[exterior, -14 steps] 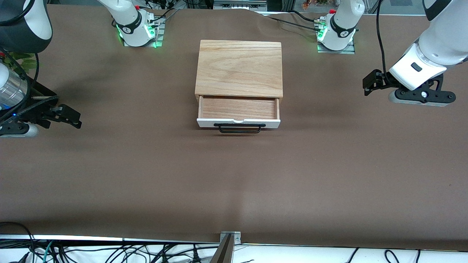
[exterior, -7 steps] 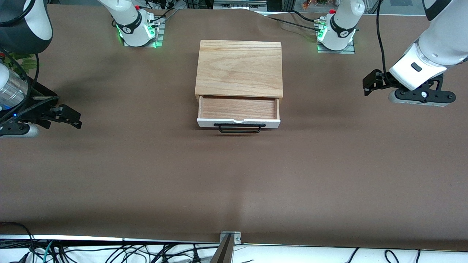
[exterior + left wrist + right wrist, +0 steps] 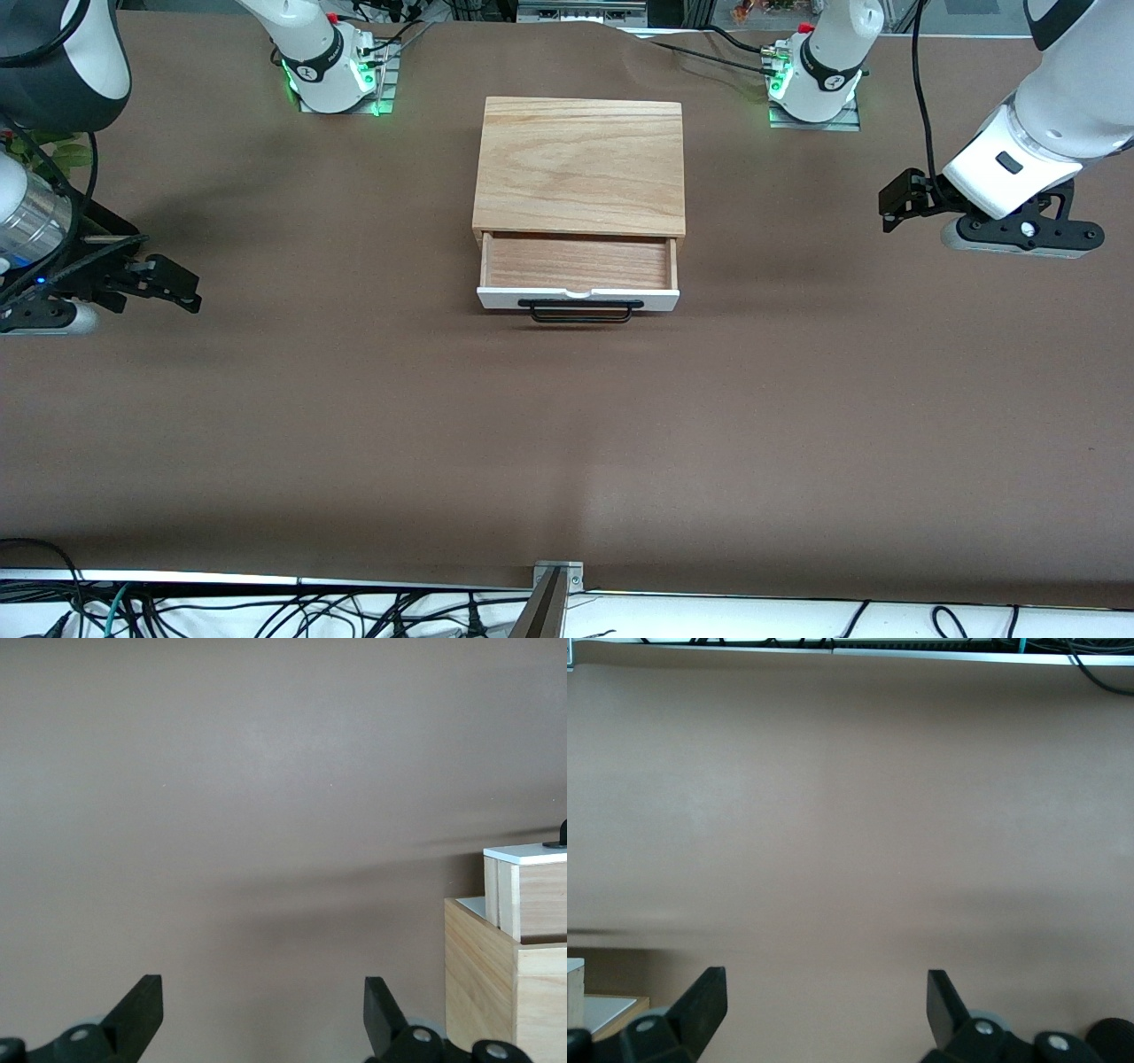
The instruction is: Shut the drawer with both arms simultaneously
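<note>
Tabletop (image 3: 354, 425) was covered in brown cloth. Nearest the front camera: drawer (image 3: 578, 276) sat pulled out of its wooden box (image 3: 580, 165), light wood floor exposed, white front panel facing the camera with the black bar handle (image 3: 580, 309) along it. Drawer and box sat mid-table, about midway between the two arms' ends.

Right gripper (image 3: 164, 282) hung over the tabletop at the right arm's end, well apart from the drawer. Right wrist view showed its fingers (image 3: 700, 1005) spread wide with nothing between them, just brown cloth, and a corner of the box at the frame edge.

Left gripper (image 3: 899, 206) hung over the tabletop at the left arm's end, also well apart from the drawer. Left wrist view: fingers (image 3: 137, 1014) wide, holding nothing; the drawer (image 3: 532, 890) showed sticking out of the box (image 3: 496, 983).

Farthest from the camera: both arm bases, right (image 3: 332, 66) and left (image 3: 819, 75), green lights lit.
</note>
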`<state>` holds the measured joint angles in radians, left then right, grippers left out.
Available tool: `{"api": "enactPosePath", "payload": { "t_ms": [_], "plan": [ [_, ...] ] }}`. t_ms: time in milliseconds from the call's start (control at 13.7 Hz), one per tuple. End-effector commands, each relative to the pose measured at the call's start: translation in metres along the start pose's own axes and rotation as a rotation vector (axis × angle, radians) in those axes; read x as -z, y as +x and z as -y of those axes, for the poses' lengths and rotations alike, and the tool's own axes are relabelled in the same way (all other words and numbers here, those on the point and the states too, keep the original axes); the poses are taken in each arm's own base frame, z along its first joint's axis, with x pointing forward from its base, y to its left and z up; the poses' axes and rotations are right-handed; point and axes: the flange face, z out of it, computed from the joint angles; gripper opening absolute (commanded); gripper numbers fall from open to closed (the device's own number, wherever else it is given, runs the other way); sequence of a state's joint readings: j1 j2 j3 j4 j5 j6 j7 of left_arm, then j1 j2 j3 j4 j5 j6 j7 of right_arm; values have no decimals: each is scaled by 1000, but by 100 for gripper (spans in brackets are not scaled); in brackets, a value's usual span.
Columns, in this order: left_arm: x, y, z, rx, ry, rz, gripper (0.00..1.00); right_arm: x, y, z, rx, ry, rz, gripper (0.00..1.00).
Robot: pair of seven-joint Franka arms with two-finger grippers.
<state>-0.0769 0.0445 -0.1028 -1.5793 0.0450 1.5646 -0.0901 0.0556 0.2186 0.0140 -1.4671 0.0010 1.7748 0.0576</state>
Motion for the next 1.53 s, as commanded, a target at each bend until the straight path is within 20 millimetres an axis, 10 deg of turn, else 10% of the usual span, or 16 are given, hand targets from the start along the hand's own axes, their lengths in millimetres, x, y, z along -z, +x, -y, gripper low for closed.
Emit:
{"api": "enactPosePath", "payload": {
  "t_ms": [0, 876, 1461],
  "plan": [
    [5, -3, 1, -5, 20, -1, 100, -1, 6, 16, 15, 26, -12, 100],
    [-21, 12, -27, -30, -120, 50, 100, -122, 22, 184, 246, 69, -42, 100],
    [-116, 70, -140, -113, -309, 39, 100, -185, 6, 261, 346, 86, -41, 100]
  ]
}}
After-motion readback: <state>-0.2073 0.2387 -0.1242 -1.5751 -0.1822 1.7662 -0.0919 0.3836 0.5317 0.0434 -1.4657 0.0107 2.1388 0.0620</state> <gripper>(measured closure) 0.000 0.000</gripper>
